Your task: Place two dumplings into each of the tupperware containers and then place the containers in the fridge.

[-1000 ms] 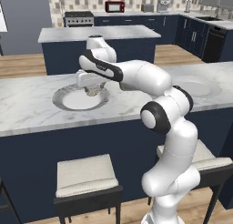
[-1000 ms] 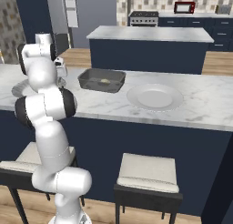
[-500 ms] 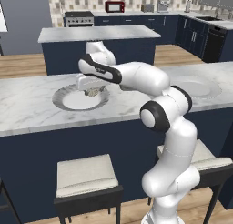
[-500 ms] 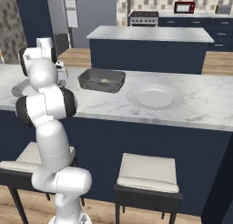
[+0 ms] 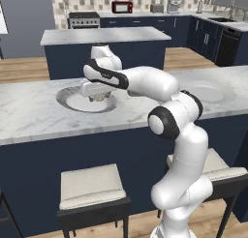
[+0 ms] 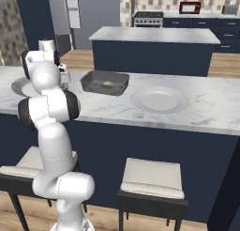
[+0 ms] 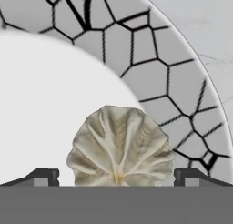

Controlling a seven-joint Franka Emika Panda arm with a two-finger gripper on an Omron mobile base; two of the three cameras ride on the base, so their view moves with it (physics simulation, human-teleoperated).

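Evenly bright, flat rendered light, no glare; soft faint shadows under stools [image 5: 92,188]; sharp throughout, slightly pixelated close up.

A kitchen: marble counters [image 5: 29,111], stove [image 5: 85,19], microwave [image 5: 122,7], bar stools [image 5: 92,188].

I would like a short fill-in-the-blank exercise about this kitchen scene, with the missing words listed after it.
1. The gripper hangs with its jaws ____.
2. The dumpling lies between the two ____.
3. The dumpling rests on a round ____ with a cracked-pattern rim.
4. The tupperware container stands on the ____.

Missing words: open; fingertips; plate; counter
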